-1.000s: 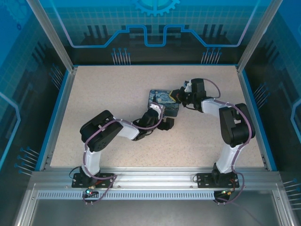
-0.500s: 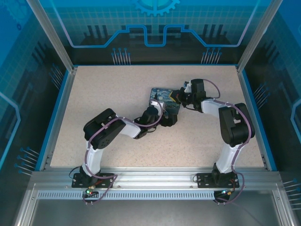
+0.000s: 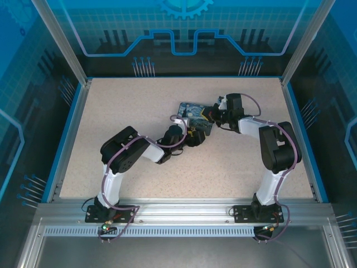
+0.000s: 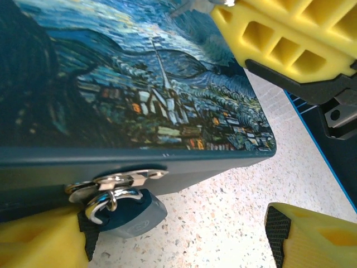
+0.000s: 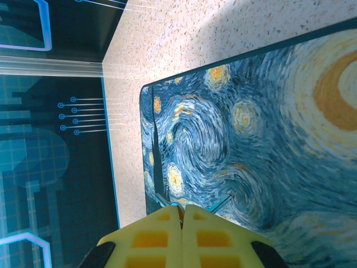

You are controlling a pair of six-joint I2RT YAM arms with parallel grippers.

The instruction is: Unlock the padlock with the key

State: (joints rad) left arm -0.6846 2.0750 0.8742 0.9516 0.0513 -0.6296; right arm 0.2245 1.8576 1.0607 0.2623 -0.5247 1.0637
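The small blue padlock hangs by its metal shackle from the silver hasp on the front of the starry-night box. My left gripper is open around it. Its left fingertip is against the padlock's side, and the right one stands well clear. My right gripper is shut above the box lid, pinching a thin grey sliver, the key. The key's tip pokes out of the yellow fingers. From above, the left gripper and the right gripper flank the box.
The box sits mid-table on the speckled surface. A blue rim and dark walls bound the table. The right arm's forearm runs off to the right of the box. Bare table lies to the left and in front.
My left gripper has moved in to the box's front, up to the padlock, and its jaws have narrowed a little. The right arm has stayed put.
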